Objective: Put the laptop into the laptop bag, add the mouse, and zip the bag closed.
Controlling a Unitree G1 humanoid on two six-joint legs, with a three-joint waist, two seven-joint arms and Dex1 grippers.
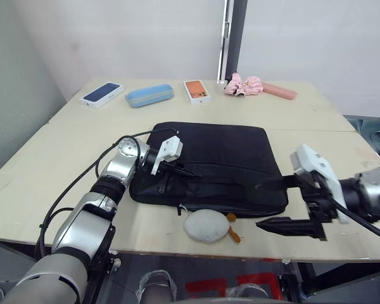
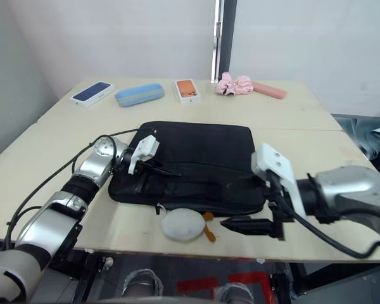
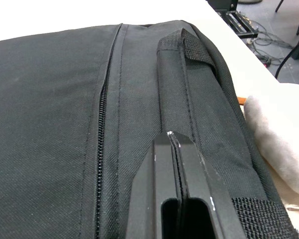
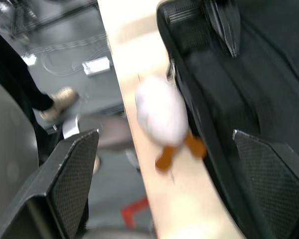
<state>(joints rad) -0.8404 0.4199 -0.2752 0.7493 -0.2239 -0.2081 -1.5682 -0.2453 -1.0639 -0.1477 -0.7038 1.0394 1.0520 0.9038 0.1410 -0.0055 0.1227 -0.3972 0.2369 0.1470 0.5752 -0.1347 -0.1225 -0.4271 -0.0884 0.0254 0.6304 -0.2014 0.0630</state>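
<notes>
**Bag flat on table, one gripper over it, the other at its near edge**

Nearest the camera, a puffy white lump [image 1: 206, 226] with two stubby orange-brown feet is seen on the table [image 1: 76, 136], just beside the near long edge of the laptop bag [image 1: 221, 155]. The black fabric bag lies flat in the middle of the table, its strap handles along the near side. A closed zip line is shown running along the bag's top face in the left wrist view, beside a webbing handle [image 3: 182, 64].

The left gripper [image 1: 177, 170] is placed over the middle of the bag, and its black fingers [image 3: 182, 194] are seen pressed together with no gap, lying on the fabric beside the handle. Nothing is visibly held between them.

The right gripper [image 1: 290, 204] is held at the bag's near right corner, by the table's front edge. Its fingers [image 4: 72, 169] are spread wide apart, and nothing is gripped between them; the white lump and the bag's edge are seen in the space beyond them.

Along the far side of the table, well apart from the bag, a dark blue phone box [image 1: 102, 94], a light blue case [image 1: 149, 95], an orange phone box [image 1: 197, 91], a pink scrunchie [image 1: 243, 84] and a flat pink bar [image 1: 278, 91] are laid out in a row.
</notes>
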